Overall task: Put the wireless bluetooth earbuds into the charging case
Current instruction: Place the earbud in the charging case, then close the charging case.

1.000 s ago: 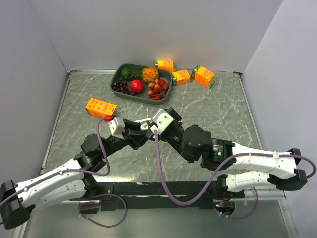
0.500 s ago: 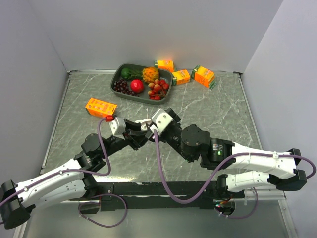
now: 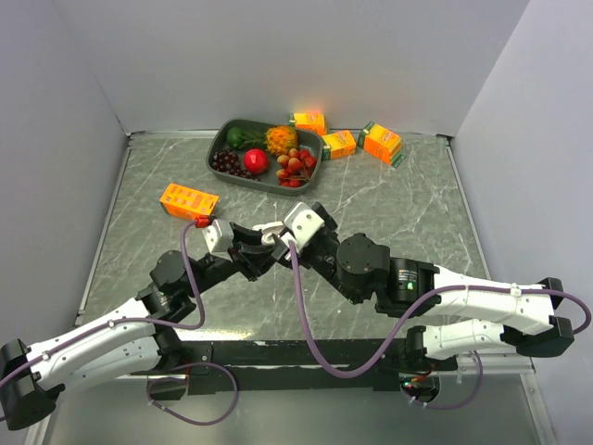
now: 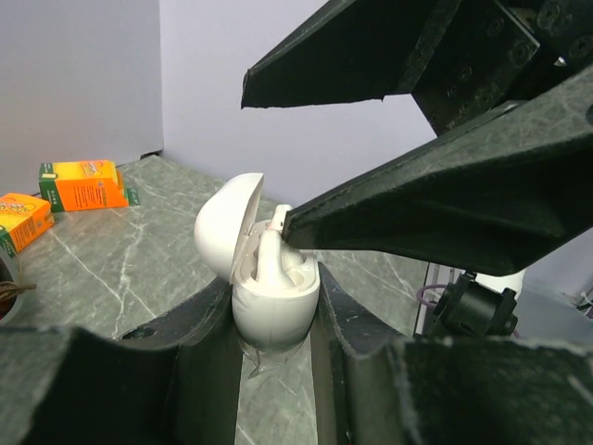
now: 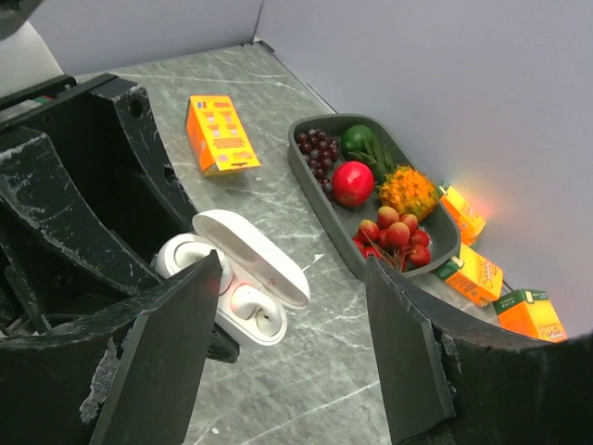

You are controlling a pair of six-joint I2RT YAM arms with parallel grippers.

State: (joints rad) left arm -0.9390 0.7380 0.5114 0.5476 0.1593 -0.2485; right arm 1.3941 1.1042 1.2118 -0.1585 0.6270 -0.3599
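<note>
My left gripper [image 4: 273, 297] is shut on the white charging case [image 4: 275, 311], which stands upright between its fingers with the lid open to the left. One white earbud [image 4: 269, 258] sticks up out of the case's well. My right gripper [image 5: 295, 262] hovers open just above the case [image 5: 250, 320]; in the left wrist view the tip of its lower finger [image 4: 306, 218] lies against the earbud's top. From the right wrist an earbud [image 5: 236, 301] shows seated in one well. In the top view both grippers, left [image 3: 255, 243] and right [image 3: 278, 236], meet at mid-table.
A dark tray [image 3: 222, 139] of fruit stands at the back. Orange cartons lie near it [image 3: 338, 144] [image 3: 382, 142] [image 3: 309, 121], and one [image 3: 188, 198] lies left of the grippers. A round white shape [image 5: 181, 255] shows beside the case, half hidden by my right finger.
The right arm has edged slightly down over the case. The left gripper and the case have stayed put.
</note>
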